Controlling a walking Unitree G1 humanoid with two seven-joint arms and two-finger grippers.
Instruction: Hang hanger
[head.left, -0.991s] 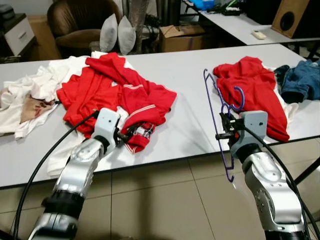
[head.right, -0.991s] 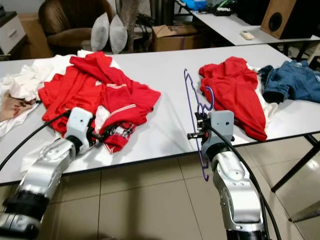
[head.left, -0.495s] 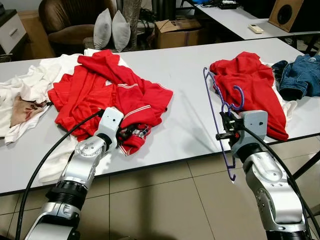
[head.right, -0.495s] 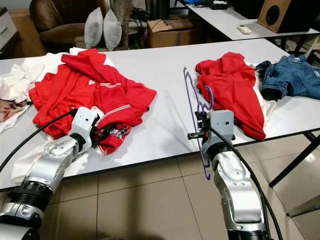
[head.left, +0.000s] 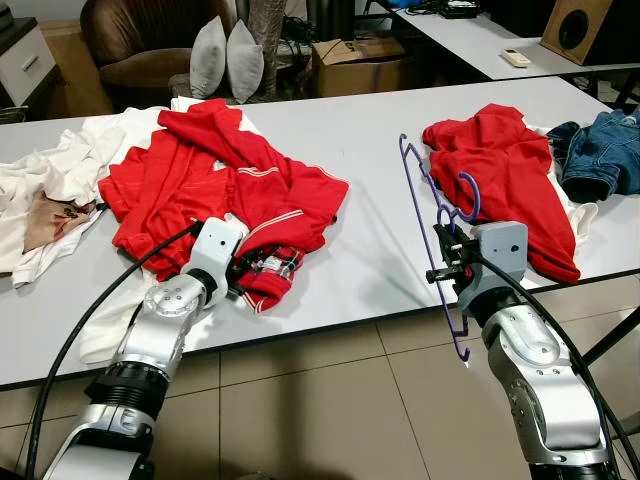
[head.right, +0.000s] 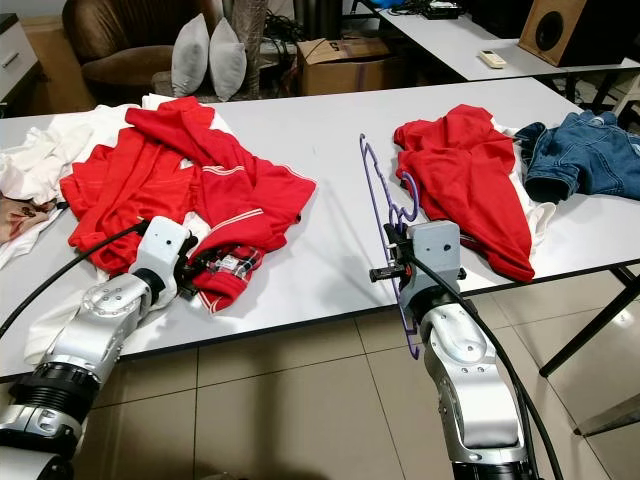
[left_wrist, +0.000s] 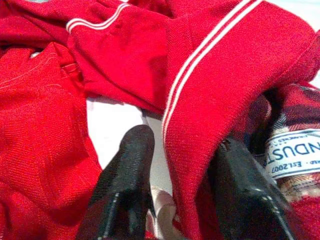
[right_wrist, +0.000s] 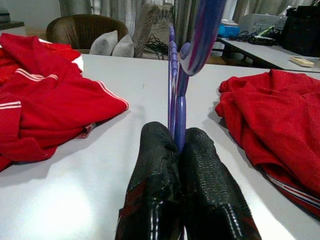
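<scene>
My right gripper (right_wrist: 175, 150) is clamped on the purple hanger (head.left: 430, 240), holding it upright at the near edge of the white table (head.left: 370, 150), its hook curling above my fingers. My left gripper (left_wrist: 180, 165) has its two fingers open around a fold of the red shirt (head.left: 250, 190) heaped on the table's left side, near its collar label (left_wrist: 295, 150). So only the hanger is in hand, and it is well apart from that shirt; I judge threading it into the collar and hanging it up are both still to do. Another red garment (head.left: 500, 170) and jeans (head.left: 605, 150) lie to the right.
</scene>
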